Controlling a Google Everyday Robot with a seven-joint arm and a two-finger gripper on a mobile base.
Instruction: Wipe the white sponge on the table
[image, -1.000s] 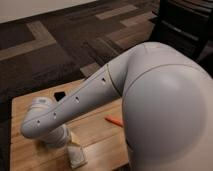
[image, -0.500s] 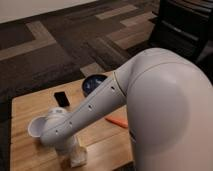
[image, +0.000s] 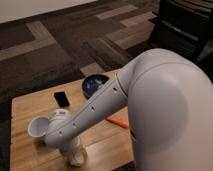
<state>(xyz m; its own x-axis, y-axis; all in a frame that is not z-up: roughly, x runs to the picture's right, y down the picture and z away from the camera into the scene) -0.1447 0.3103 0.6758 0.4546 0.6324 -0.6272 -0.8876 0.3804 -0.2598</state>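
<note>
The table (image: 30, 107) is a low, light-brown wooden top at the lower left. My white arm reaches down across it from the right. My gripper (image: 75, 151) points straight down near the table's front edge. Its tip hovers over the white sponge (image: 78, 161), a small off-white pad lying flat on the wood. The gripper body hides most of the sponge.
A white paper cup (image: 37, 127) lies just left of my wrist. A small black flat object (image: 61, 98) lies behind it and a dark blue bowl (image: 94, 84) at the back. An orange stick (image: 117, 121) lies to the right. Dark patterned carpet (image: 60, 45) surrounds the table.
My forearm has swung and now slopes more steeply. The wrist has shifted slightly right and toward the front edge. The sponge stays under the gripper at nearly the same spot.
</note>
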